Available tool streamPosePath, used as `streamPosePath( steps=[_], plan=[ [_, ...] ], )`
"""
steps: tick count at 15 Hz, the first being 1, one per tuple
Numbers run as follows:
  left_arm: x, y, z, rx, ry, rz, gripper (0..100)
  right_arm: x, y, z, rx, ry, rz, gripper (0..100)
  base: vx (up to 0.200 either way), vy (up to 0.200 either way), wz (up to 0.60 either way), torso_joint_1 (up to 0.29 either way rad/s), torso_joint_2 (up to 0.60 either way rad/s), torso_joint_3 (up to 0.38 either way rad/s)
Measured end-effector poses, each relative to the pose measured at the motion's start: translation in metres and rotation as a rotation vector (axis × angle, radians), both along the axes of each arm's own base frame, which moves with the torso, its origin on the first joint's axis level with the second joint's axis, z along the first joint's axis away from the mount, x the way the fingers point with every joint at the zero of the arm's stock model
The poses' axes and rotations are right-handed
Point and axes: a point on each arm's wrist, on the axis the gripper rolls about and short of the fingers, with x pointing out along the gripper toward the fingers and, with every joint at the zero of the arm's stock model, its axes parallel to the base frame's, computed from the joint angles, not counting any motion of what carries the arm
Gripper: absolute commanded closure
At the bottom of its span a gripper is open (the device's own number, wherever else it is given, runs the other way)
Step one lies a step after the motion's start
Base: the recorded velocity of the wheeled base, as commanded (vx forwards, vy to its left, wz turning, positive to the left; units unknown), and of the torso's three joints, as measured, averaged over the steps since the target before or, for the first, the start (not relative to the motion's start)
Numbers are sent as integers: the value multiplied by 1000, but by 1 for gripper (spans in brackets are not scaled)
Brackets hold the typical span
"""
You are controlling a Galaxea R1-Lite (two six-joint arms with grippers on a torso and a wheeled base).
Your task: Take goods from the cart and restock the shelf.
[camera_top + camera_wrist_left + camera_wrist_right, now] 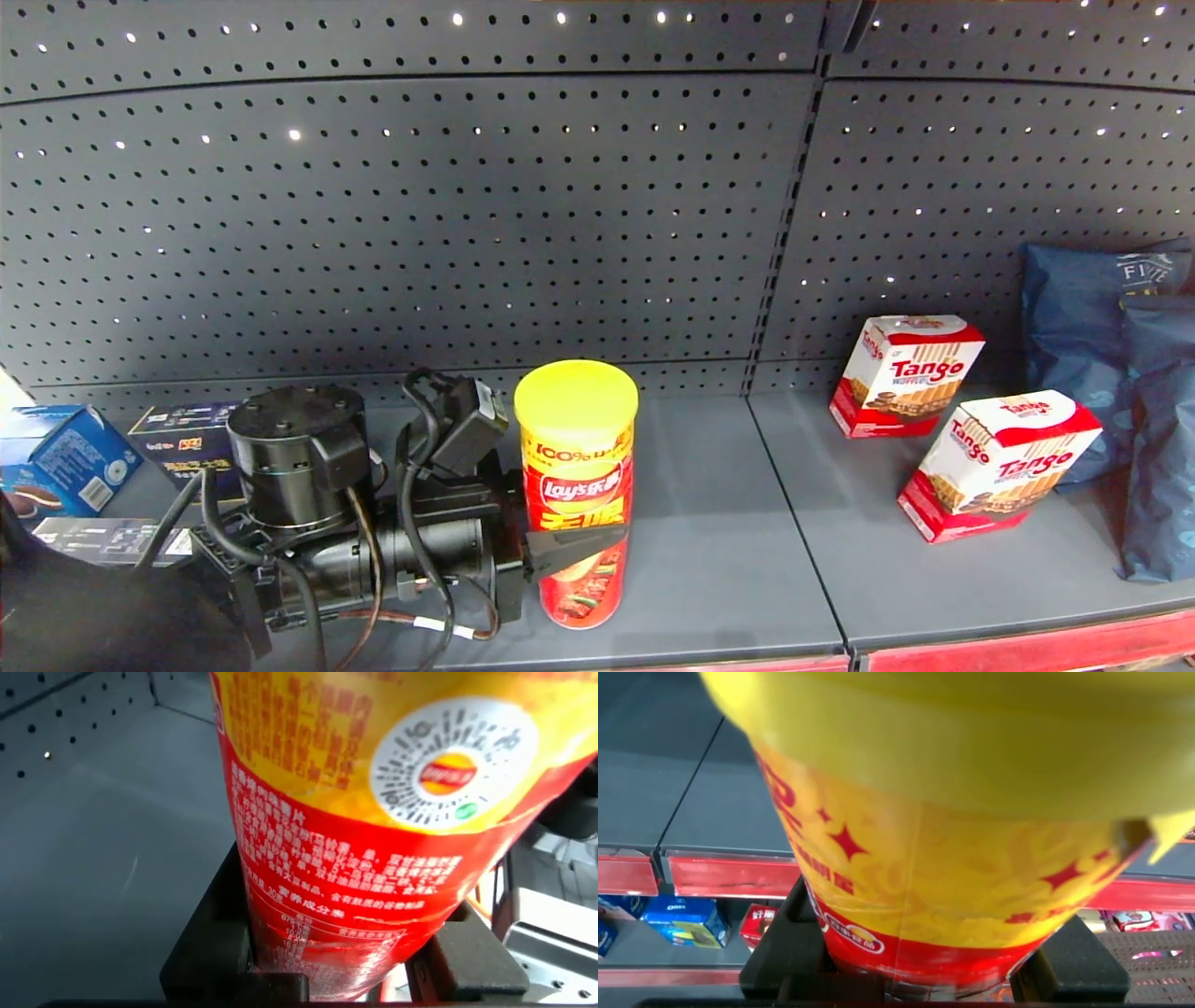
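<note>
A red chips can with a yellow lid (577,485) stands upright on the grey shelf (719,541), left of its middle seam. My left gripper (571,553) comes at it from the left and is shut on its lower half. In the left wrist view the can's printed side (355,849) sits between the two dark fingers (210,947) of the left gripper (336,966). In the right wrist view my right gripper (924,966) is shut on a second chips can (943,859), yellow above and red below, with shelf edges far beneath it.
Two red-and-white wafer boxes (907,375) (999,464) lie right of the seam, with dark blue bags (1116,364) at the far right. A blue cookie box (65,457) and a dark box (182,441) sit at the left. A perforated panel (467,233) backs the shelf.
</note>
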Motion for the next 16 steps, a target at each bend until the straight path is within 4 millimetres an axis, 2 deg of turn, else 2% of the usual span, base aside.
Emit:
streamPosePath(
  steps=[7,8,12,16],
  plan=[
    [3,-4,-12,7,12,-7,100,0,0,-2,-1,6,4,100,0,0,0,0,0,0],
    [3,-4,-12,9,12,-9,0,0,0,-2,-1,6,4,100,0,0,0,0,0,0],
    [0,-4,-15,18,29,-11,0,1,0,-2,-2,8,4,100,0,0,0,0,0,0],
    [-15,2,-18,32,50,-20,0,1,0,-4,-3,13,5,100,0,0,0,0,0,0]
  ],
)
